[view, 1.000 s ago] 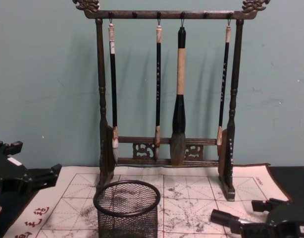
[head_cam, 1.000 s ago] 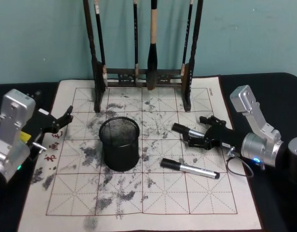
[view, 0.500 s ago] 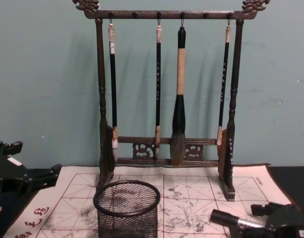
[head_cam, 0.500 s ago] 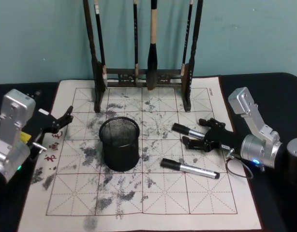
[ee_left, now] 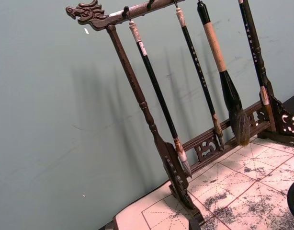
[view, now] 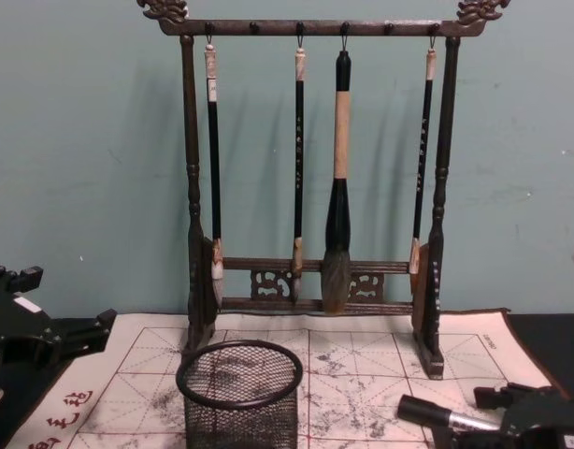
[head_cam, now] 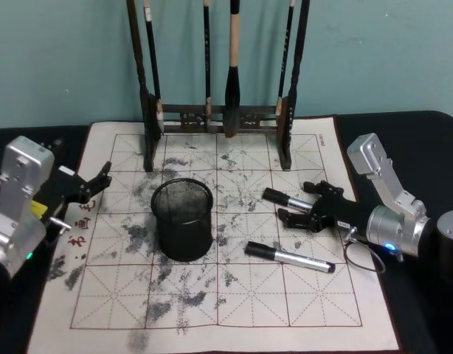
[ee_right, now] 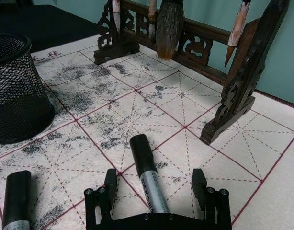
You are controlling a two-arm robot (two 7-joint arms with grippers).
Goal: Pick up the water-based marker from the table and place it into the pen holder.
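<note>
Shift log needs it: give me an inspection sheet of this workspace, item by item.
Surface: white felt mat, red grid, grey ink stains.
Job's things: water-based marker lying on the mat, right of the upright pen holder.
Clutter: second marker lying nearer the robot; wooden brush rack with four hanging brushes at the far edge.
Grippers: right gripper open, straddling the water-based marker; left gripper parked at the mat's left edge.
Cables: black loop by the right wrist.
Surroundings: teal wall.
</note>
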